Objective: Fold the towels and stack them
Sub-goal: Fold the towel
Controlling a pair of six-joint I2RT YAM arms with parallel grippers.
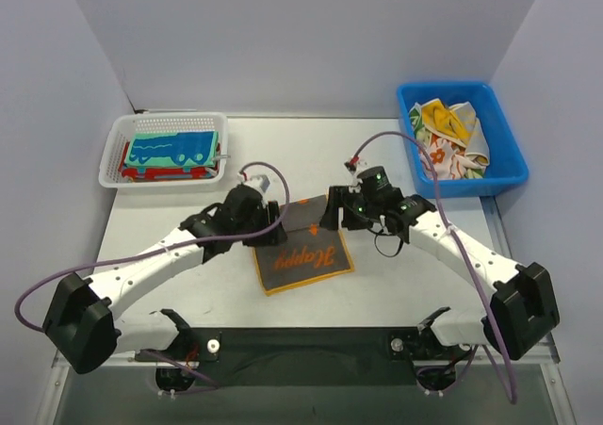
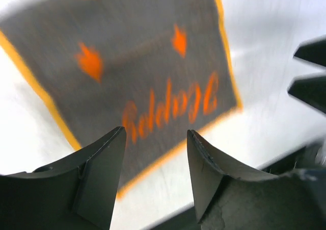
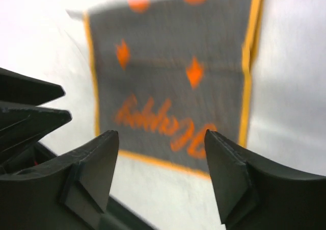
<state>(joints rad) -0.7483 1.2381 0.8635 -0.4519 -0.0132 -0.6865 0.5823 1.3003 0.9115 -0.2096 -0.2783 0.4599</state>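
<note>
My left gripper [image 2: 155, 138] and right gripper [image 3: 160, 138] hover, jaws apart and empty, over the grey orange-bordered towel [image 1: 303, 255] flat on the table [image 1: 396, 284] — folded towels [image 1: 174, 150] already stacked in the white basket [image 1: 121, 142], crumpled towels [image 1: 450, 133] wait in the blue bin [image 1: 504, 166]

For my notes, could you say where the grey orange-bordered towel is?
In the top view, the grey towel lies centrally on the table, its far edge between the left gripper and right gripper.
</note>
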